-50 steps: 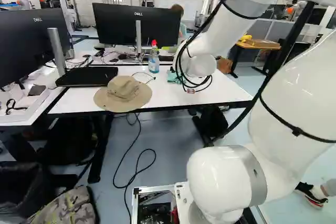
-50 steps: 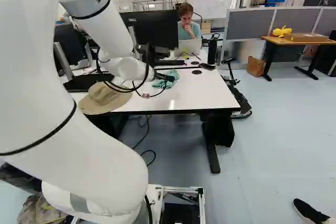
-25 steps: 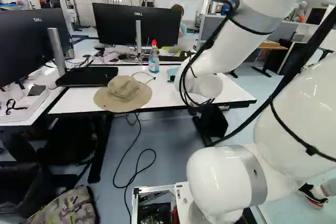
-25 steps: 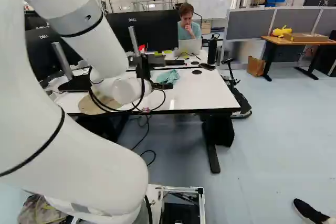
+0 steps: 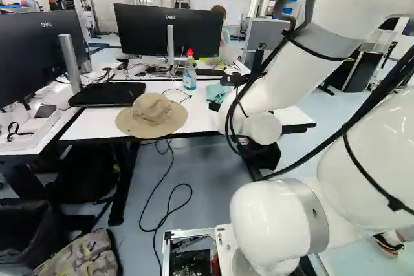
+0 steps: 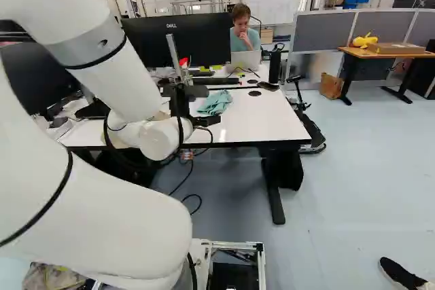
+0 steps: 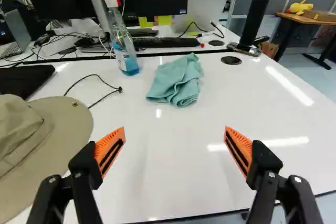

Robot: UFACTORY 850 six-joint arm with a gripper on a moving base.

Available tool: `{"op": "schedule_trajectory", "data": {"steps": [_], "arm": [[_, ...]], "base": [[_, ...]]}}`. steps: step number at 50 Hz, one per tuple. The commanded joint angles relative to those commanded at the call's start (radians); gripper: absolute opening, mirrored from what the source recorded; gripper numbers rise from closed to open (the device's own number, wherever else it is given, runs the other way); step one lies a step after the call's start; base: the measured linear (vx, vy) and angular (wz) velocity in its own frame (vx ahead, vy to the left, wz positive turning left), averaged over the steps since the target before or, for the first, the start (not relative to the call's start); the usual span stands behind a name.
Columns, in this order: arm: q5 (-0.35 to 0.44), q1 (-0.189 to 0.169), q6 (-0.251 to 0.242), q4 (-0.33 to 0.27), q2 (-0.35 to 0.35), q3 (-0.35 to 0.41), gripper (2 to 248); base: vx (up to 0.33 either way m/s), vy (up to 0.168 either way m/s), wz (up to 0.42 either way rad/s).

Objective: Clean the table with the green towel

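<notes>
White and shiny, the table top stands in a big bright room, with a gray-blue floor under it. Near its far edge lies the green towel, all rumpled and soft, with a few folds. It is ahead of the black gripper, and the gripper does not touch it. In the wrist view, the two fingers, with their orange pads, are wide apart, and only table top shows between them. A clear spray bottle with a red top and blue stuff inside stands upright near the towel, on its left. A thin black cord lies between the bottle and a tan sun hat. The hat lies flat on the table, next to the left finger. A flat black thing is behind the hat. Past the towel, a round black cap sits in the table, and behind it stands a tall black bottle. On the next table, farther back, are a black keyboard and an open laptop. A big black screen stands behind the spray bottle. Down on the floor, a long black cable makes loops.
</notes>
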Motion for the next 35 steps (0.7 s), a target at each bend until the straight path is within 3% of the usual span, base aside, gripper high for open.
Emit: {"op": "schedule_trajectory", "data": {"steps": [35], "arm": [[0.063,0.001,0.0,-0.031,0.03,0.064,247]], "base": [[0.0,0.0,0.0]]}}
